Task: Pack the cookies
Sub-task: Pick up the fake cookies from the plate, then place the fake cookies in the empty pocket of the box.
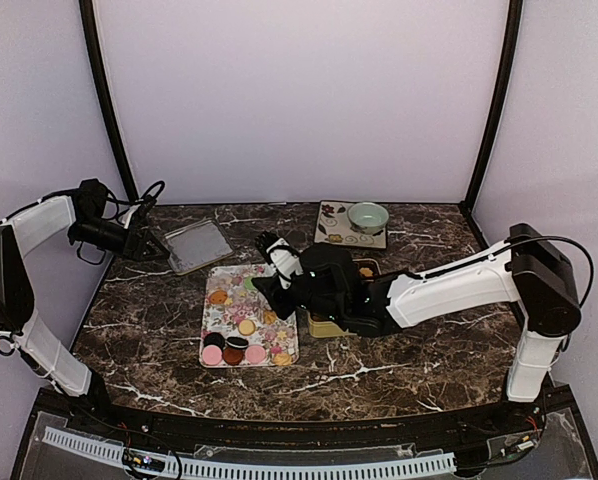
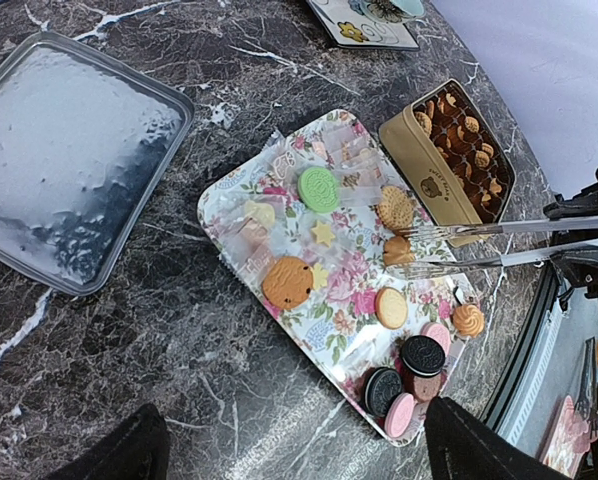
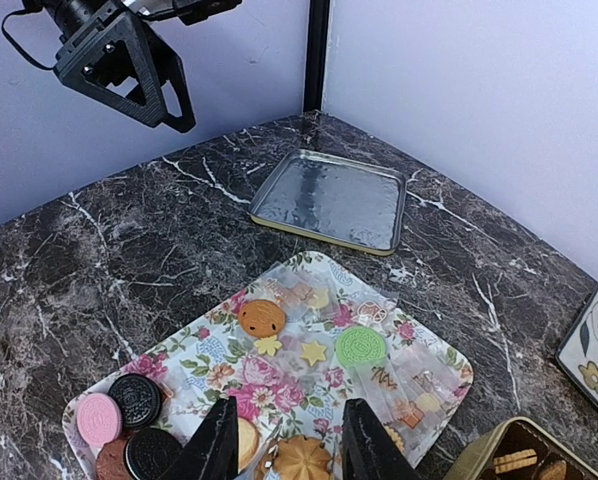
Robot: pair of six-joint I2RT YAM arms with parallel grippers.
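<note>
Tongs point(image 2: 499, 228) are clamped in the right gripper point(image 3: 289, 415); some cookies point(image 2: 287, 282) are packed in the tin point(image 2: 429, 175) beside it, many left under it.

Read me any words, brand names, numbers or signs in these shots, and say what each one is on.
Nothing here reads clearly.
Side of the gold tin: small dark lettering by a bear picture, too blurred to read.
The dark sandwich cookies: embossed pattern, no legible word.
The green cookie: embossed marks, illegible.
The clear wrappers on the flowery tray: brown print, too small to read.
</note>
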